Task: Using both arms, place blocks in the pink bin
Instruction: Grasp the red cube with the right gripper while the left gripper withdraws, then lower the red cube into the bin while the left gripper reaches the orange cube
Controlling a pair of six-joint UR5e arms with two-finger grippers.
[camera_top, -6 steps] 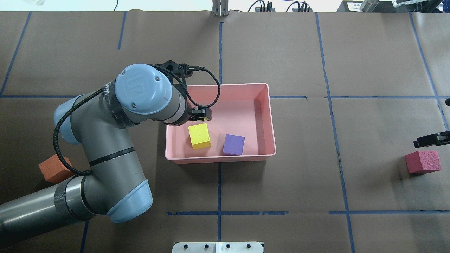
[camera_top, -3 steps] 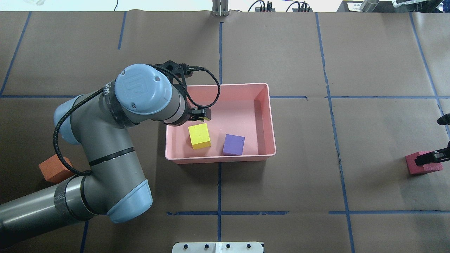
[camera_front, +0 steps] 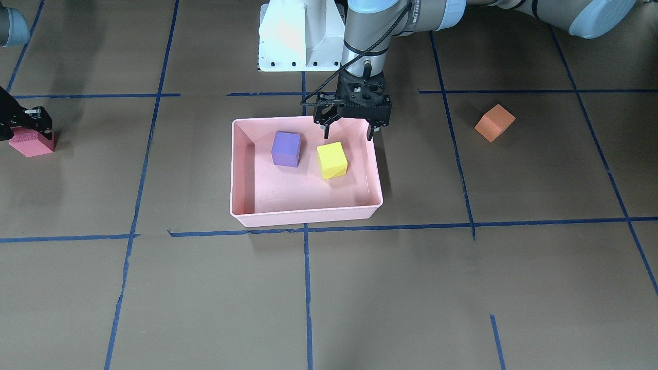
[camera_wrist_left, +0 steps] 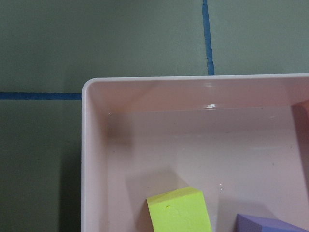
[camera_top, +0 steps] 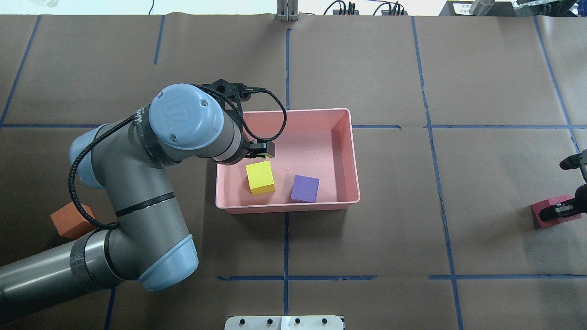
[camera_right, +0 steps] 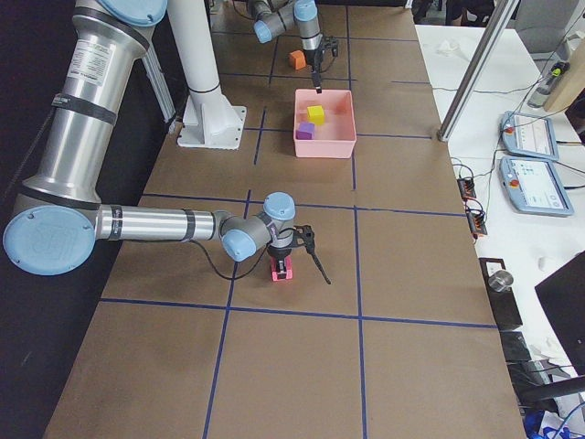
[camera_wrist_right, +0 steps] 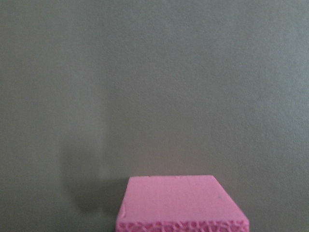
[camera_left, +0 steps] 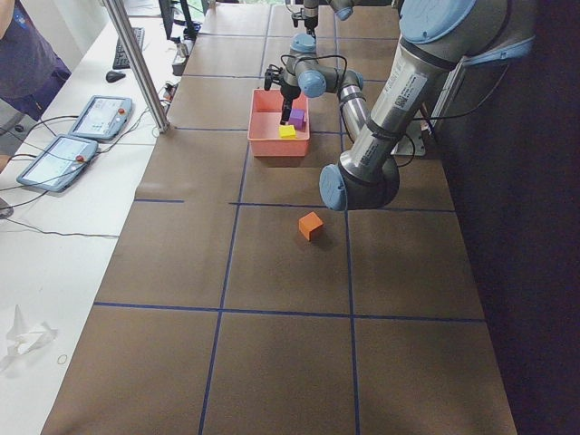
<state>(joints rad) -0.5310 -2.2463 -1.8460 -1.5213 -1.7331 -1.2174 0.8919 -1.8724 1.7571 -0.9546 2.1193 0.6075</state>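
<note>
Fingers (camera_front: pixel 49 128) of the right gripper (camera_front: pixel 28 131) flank the red block (camera_front: pixel 32 145), clamped or not I cannot tell, left gripper (camera_front: pixel 348 133) spread empty above the pink bin (camera_front: pixel 308 216); probably light, soft foam, best pinched on opposite flat faces.

Partly hidden
Right of the pink bin (camera_top: pixel 354 156), the right end effector (camera_top: pixel 557 212) (edge-clipped) overlaps the red block (camera_top: pixel 552 222); grip unreadable.

pink bin (camera_wrist_left: pixel 94 159): glossy plastic | red block (camera_wrist_right: pixel 181 200): porous foam | table (camera_top: pixel 481 68): matt paper
</note>
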